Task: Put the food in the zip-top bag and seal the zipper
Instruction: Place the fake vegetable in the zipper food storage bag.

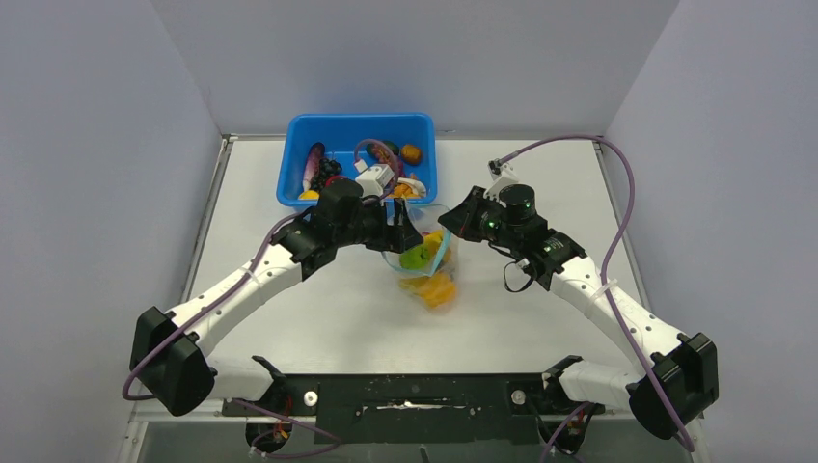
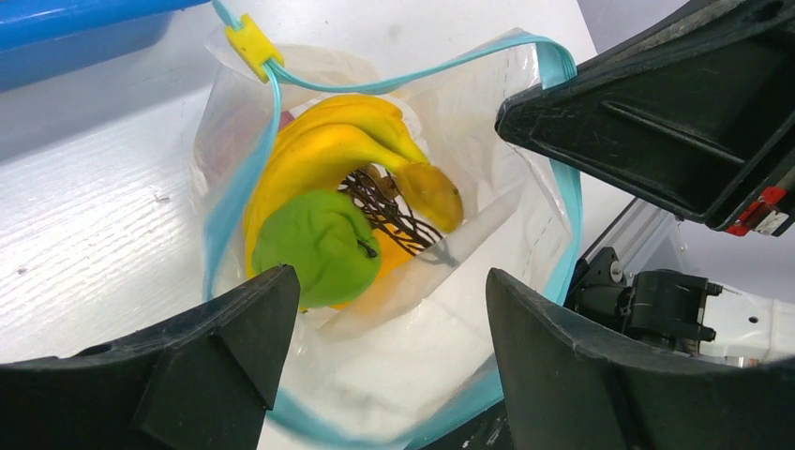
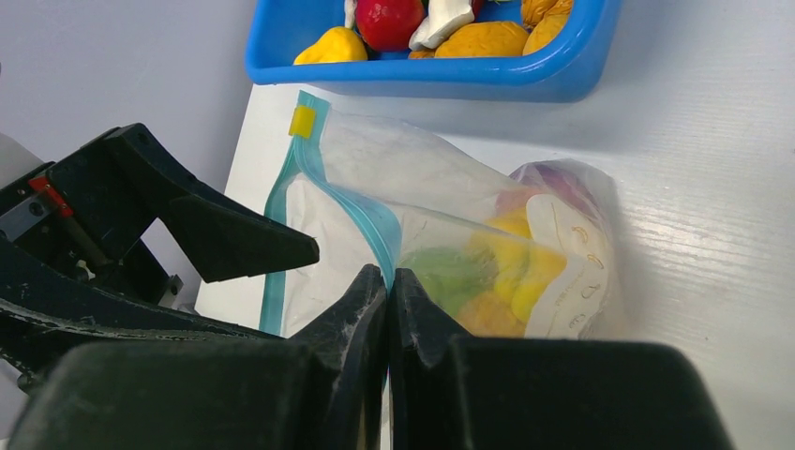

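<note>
We hold our left pincer released right over the bag mouth; our right pincer grasps the zipper.

The left arm and right arm have white shells on the long links, black at the joints and toward the gripper, and a purple cable runs back from each wrist. The left gripper and right gripper have matte black, wedge-shaped, scuffed fingers, with a small red tab behind them. A green light glows just behind the right gripper.
</note>
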You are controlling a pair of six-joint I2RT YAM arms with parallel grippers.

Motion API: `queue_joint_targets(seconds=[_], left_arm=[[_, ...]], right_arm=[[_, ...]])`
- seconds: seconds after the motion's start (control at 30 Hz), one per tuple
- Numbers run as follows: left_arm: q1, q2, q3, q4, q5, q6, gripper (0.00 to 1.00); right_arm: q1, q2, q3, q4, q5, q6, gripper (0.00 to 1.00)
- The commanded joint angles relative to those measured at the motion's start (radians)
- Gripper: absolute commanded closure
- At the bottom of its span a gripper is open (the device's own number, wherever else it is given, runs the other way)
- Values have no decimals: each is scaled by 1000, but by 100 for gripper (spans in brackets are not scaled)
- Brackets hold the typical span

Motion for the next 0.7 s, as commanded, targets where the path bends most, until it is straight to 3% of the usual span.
queue_joint_targets(seconds=[0.0, 0.4, 0.67], left_arm=[[-7, -40, 61, 7, -27, 23, 27], [-7, -96, 65, 4, -123, 35, 28], [24, -80, 76, 17, -316, 65, 29]], right_arm=[[-4, -9, 25, 58, -4, -7, 100], [-5, -41, 32, 2, 48, -82, 100], [-4, -68, 26, -1, 76, -124, 100]])
